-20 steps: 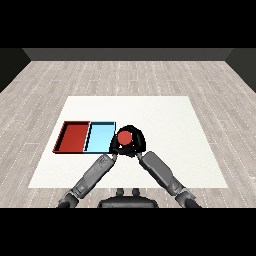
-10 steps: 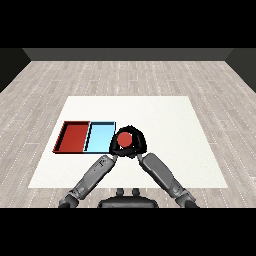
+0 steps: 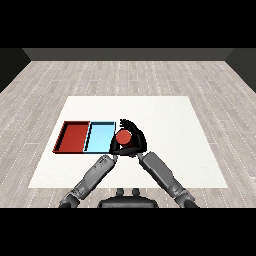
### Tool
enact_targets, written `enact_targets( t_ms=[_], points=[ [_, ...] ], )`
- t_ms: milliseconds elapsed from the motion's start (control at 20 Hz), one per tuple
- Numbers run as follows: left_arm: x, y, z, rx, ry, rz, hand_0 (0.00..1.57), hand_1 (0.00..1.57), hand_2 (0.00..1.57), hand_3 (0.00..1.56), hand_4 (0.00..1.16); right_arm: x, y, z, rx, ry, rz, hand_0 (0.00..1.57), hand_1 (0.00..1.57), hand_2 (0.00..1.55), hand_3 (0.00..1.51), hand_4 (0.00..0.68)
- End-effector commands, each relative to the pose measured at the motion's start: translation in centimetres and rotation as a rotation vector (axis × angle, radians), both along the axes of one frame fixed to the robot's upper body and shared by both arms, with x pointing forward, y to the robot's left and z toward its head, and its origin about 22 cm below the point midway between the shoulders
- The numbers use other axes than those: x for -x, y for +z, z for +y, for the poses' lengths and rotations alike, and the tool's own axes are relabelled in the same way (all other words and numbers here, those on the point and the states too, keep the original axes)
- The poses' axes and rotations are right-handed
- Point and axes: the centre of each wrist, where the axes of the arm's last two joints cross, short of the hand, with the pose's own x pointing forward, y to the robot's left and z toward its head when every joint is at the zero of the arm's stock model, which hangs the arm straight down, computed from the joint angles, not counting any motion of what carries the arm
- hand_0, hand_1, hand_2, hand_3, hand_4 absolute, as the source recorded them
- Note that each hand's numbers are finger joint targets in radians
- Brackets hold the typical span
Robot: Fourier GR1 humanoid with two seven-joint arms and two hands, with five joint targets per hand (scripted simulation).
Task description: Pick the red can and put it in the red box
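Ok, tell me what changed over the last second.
The right hand changed. Its fingers have begun opening off the red can, just right of the blue tray, and the red tray lies where it did. The left hand stays by the can; I cannot make out its grip.

light blue tray [image 3: 99,138] between red can [image 3: 123,137] and red tray [image 3: 73,137]; table [image 3: 165,120] open rightward

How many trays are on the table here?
2. The red tray lies at the left; the light blue tray sits right beside it, next to the hands at the red can. None seems hidden.
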Motion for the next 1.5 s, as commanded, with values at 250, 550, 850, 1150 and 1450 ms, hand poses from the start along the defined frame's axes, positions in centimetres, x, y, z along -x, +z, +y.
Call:
enact_targets(
  t_ms=[250, 550, 850, 1150, 1450],
  points=[
    [0.1, -0.9, -0.6, -0.003, -0.011, 0.018, 1.57, 1.57, 1.57, 1.49, 1.15, 1.1, 2.5, -2.0, 0.049, -0.056, -0.034, 0.00, 0.00, 0.00, 0.00, 0.000],
    [1.3, -3.1, 1.6, 0.005, -0.005, 0.023, 1.57, 1.57, 1.57, 1.49, 1.14, -0.2, 5.4, -5.7, 0.004, -0.137, -0.124, 0.00, 0.00, 0.00, 0.00, 0.000],
    [-0.1, -1.4, 3.2, -0.007, 0.048, 0.017, 1.57, 1.57, 1.55, 1.45, 1.12, 2.9, 7.8, -8.9, -0.028, -0.212, -0.199, 0.00, 0.00, 0.00, 0.00, 0.000],
    [-1.8, 1.3, 7.4, -0.047, 0.099, -0.047, 1.57, 1.57, 1.57, 1.47, 1.14, 1.4, 5.5, -14.2, -0.084, -0.327, -0.129, 0.00, 0.00, 0.00, 0.00, 0.000],
    [-1.1, 3.5, 8.9, -0.148, 0.188, -0.065, 1.57, 1.57, 1.56, 1.46, 1.11, 1.3, 0.3, -18.6, -0.007, -0.381, -0.051, 0.00, 0.00, 0.00, 0.00, 0.000]
  ],
)
